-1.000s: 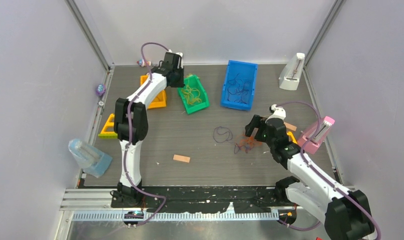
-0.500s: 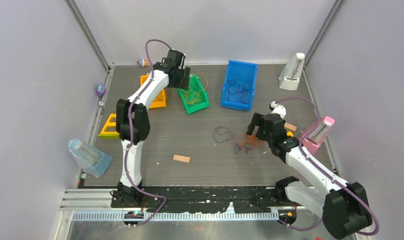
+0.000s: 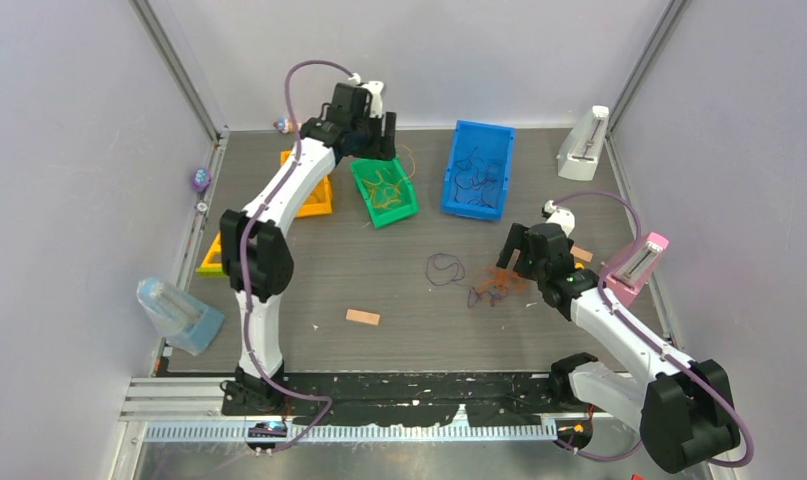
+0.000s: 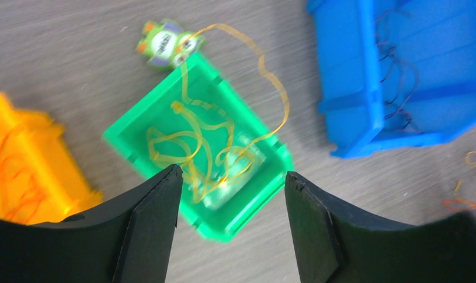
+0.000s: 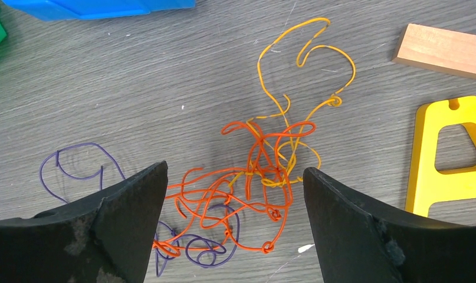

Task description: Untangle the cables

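Note:
A tangle of cables lies on the table, with orange-red strands knotted to a yellow cable and a purple cable. In the top view the tangle is right of centre. My right gripper hovers just above it, open and straddling the orange strands without touching them. My left gripper is open and empty above the green bin. That bin holds yellow cables, and one loop hangs out over its rim.
A blue bin holds dark cables, and an orange bin holds orange ones. A green toy sits behind the green bin. Near the tangle are a wooden block and a yellow frame. A pink device stands at the right.
My left gripper has opened, risen and shifted right over the green bin, where a yellow loop now trails over the rim. My right gripper has edged slightly back, still open over the tangle.

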You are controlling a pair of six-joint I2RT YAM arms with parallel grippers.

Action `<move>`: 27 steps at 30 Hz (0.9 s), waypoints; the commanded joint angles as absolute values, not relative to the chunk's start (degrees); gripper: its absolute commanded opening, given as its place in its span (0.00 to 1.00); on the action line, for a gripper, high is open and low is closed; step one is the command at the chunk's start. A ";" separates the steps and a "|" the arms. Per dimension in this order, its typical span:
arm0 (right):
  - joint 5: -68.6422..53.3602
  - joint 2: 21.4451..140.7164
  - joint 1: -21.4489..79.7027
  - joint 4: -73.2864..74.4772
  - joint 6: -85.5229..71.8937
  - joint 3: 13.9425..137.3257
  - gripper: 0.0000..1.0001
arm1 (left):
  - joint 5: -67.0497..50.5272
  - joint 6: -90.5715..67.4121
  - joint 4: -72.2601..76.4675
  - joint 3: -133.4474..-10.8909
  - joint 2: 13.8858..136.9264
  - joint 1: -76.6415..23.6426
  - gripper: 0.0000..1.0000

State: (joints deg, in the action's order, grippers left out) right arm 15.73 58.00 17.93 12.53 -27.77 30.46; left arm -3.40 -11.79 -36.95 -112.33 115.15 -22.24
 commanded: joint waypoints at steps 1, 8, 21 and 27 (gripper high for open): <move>15.33 56.13 17.71 11.87 -27.91 33.12 0.89 | -10.69 -14.68 -34.67 -121.24 123.67 -23.55 0.65; 14.37 55.38 17.45 11.34 -27.91 32.97 0.89 | -12.63 -22.57 -30.49 -127.99 132.82 -23.55 0.64; 13.78 54.46 16.91 11.29 -27.45 32.69 0.89 | -19.00 -27.26 -30.87 -134.42 139.35 -21.88 0.00; 13.51 53.11 16.79 11.28 -27.58 31.52 0.88 | -18.79 -24.76 -24.47 -118.49 126.25 -19.72 0.00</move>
State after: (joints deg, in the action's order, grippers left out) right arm 13.72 55.27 17.10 12.51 -27.70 30.92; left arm -17.58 -26.55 -31.38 -127.13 138.69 -21.69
